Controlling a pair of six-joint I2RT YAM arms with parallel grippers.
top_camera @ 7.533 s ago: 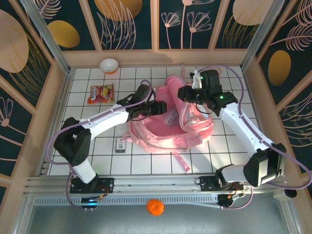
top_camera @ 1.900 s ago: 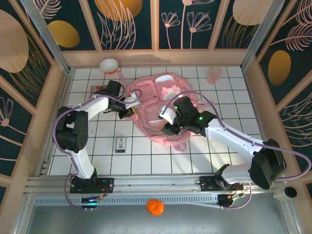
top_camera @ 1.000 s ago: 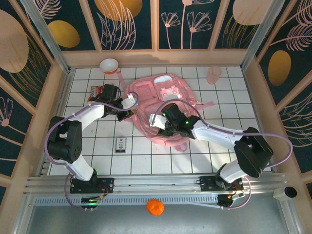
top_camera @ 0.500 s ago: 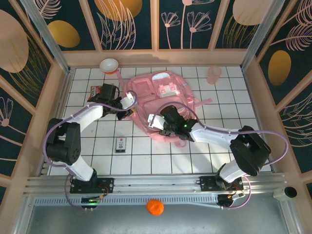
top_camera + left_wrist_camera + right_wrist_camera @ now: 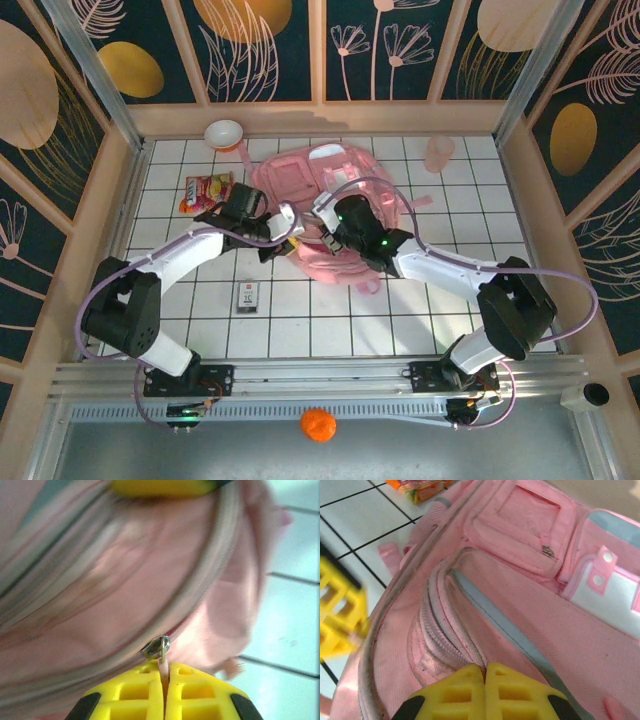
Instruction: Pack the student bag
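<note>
The pink student bag (image 5: 345, 190) lies flat in the middle of the tiled table, front pockets up. At the bag's left edge my left gripper (image 5: 284, 240) is shut on the pink zipper pull (image 5: 163, 664). The metal slider (image 5: 157, 647) sits just above the fingertips on the grey zipper track. My right gripper (image 5: 324, 222) is on the bag close by. In the right wrist view it (image 5: 484, 669) is shut on a fold of the bag's fabric (image 5: 445, 630) beside the zipper. A yellow finger (image 5: 340, 617) of the left gripper shows at that view's left edge.
A snack packet (image 5: 207, 190) lies left of the bag, and a white bowl (image 5: 224, 133) stands behind it. A translucent pink cup (image 5: 438, 153) is at the back right. A small boxed card (image 5: 248, 296) lies on the near tiles. An orange ball (image 5: 318, 424) rests beyond the front rail.
The right gripper has shut on the bag's fabric and shifted toward the back. The left gripper has moved right and nearer along the bag's edge with the pull. The bag has bunched.
</note>
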